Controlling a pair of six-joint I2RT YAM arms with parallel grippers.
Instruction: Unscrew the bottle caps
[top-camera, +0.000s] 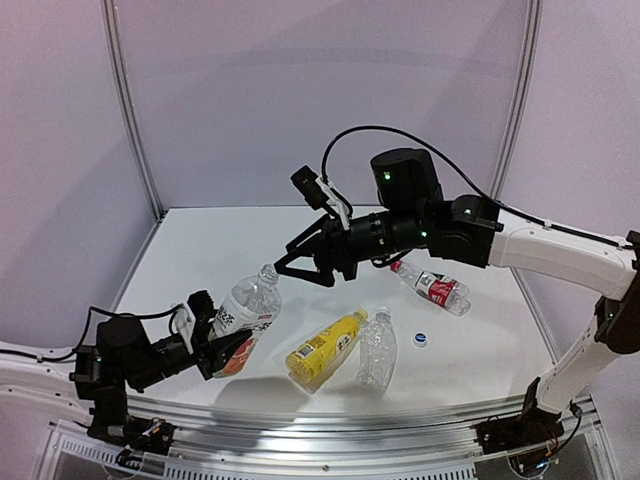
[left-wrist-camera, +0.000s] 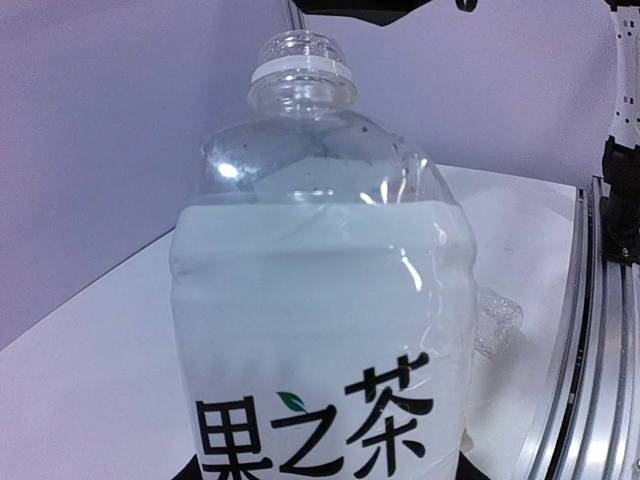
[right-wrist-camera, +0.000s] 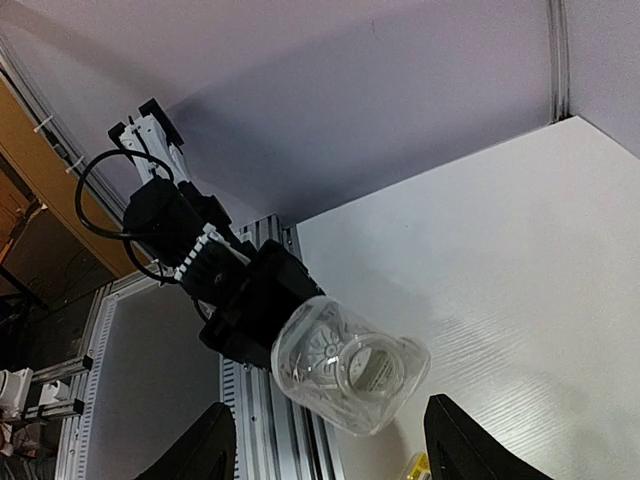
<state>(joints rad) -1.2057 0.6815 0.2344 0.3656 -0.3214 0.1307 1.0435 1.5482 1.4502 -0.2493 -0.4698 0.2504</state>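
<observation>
My left gripper is shut on the lower body of the clear bottle with the fruit-picture label and holds it tilted up to the right above the table. Its mouth is open, with only a white ring below it. My right gripper is open and empty just right of that mouth; the right wrist view looks straight into the bottle between the spread fingers. A blue-and-white cap lies loose on the table. The yellow bottle, the clear plain bottle and the red-label bottle with its red cap lie flat.
The white table has an aluminium rail along its near edge. Pale walls and two metal posts stand behind. The lying bottles sit in the near-right half of the table.
</observation>
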